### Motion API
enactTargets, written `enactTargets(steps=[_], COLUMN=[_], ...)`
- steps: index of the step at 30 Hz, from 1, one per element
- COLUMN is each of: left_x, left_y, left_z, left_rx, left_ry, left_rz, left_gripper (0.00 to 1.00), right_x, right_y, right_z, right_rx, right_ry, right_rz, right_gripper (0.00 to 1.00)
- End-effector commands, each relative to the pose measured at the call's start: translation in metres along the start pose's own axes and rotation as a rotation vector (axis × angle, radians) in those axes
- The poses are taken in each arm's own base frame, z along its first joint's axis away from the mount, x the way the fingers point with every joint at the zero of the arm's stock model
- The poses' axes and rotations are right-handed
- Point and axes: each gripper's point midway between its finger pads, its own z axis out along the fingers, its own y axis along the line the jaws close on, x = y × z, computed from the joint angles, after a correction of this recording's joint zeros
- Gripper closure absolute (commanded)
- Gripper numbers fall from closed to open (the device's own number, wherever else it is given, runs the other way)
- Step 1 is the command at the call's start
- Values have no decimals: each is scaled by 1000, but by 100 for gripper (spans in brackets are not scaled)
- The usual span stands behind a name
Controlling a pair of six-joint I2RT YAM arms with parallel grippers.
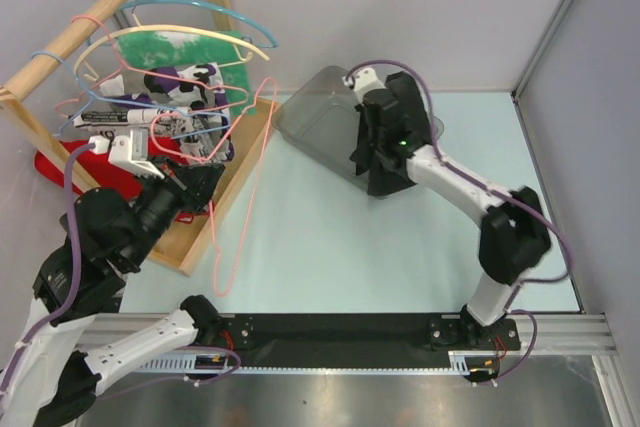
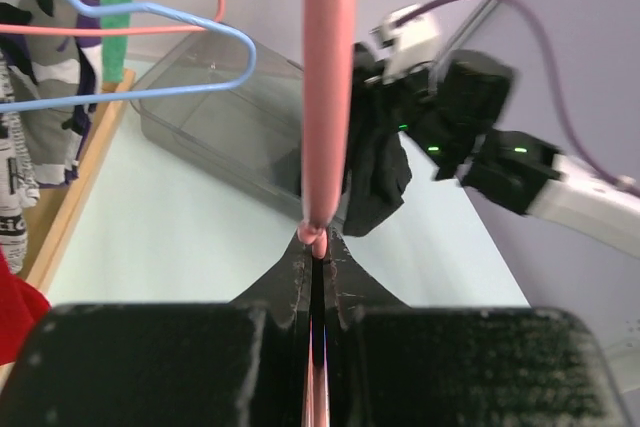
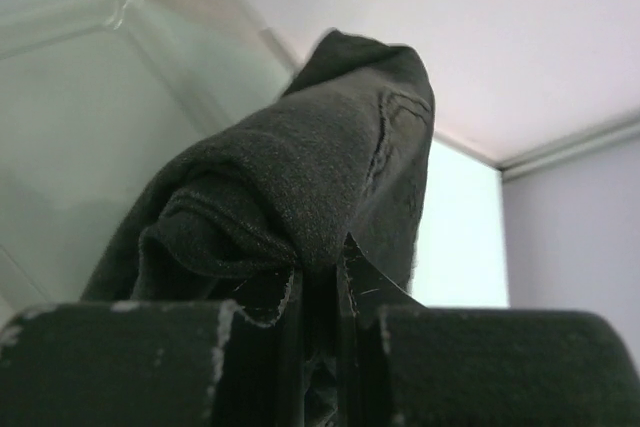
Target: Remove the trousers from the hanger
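Trousers (image 3: 300, 177) are already off the hanger (image 2: 328, 97). Right gripper (image 3: 320, 277) has its fingers clamped on a bunched fold of the black fabric, and the rest of the cloth droops from that pinch. The top view puts gripper and cloth over the grey see-through bin (image 1: 310, 112), well apart from the hanger. Left gripper (image 2: 318, 247) is pinched tight on the bare pink wire, holding it beside the wooden rack (image 1: 100, 9) where the patterned garments (image 1: 185, 82) hang.

Judged step: separation done, so what's left is setting the trousers down, most likely into the bin. To do it well:
- The right arm should centre the whole hanging bundle inside the bin walls before letting go, not just the fingertips, so no leg drapes over the rim.
- It should lower first, then open the fingers wide, so the soft fold slips out instead of snagging on a pad.
- The left arm should hold the hanger steady and clear of the bin, so the wire can't catch the cloth again.

How far the hem hangs above the bin floor can't be told from these views; it may be touching a wall.
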Motion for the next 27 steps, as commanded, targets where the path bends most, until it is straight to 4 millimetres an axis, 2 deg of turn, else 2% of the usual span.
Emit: enactTargets(steps=[1,3,4,7,10,13,17,19,20,21,22,23,24,26,27], left_x=[-30,-33,-34,-35,-32,-26,-12,-6,-3,-3,-1,-1,-1,-3,-3], left_y=[3,5,5,5,3,-4,-10,-12,-14,-15,-15,-15,-15,-16,-16], left_z=[-14,-17,-18,-18,-17,-16,-9,-4,-2,-1,1,2,3,3,4], left_rx=[-9,-14,-13,-18,-10,18,41,42,46,47,43,40,35,33,32], left_ry=[-99,-109,-112,-111,-90,-53,10,31,45,47,53,53,52,48,46], left_rz=[20,22,29,33,30,18,11,-1,-2,-5,-11,-14,-19,-33,-33], left_gripper=[100,100,99,100,100,99,100,100,100,100,100,100,100,100,99], right_x=[-47,-56,-43,-30,-17,-5,-6,-10,-4,-13,-13,-7,-17,-14,-15], right_y=[35,52,73,104,123,142,138,133,133,125,121,119,110,101,99], right_z=[36,49,64,87,96,100,96,89,82,74,68,59,47,27,18], right_rx=[-14,-26,-43,-56,-87,-122,-122,-119,-127,-129,-132,-137,-143,-140,-144], right_ry=[-110,-111,-82,-39,1,27,76,106,144,145,161,201,198,239,249], right_rz=[42,42,19,12,27,45,76,118,109,129,136,144,157,156,156], right_gripper=[100,100,100,99,94,77,50,45,33,27,24,16,15,6,5])
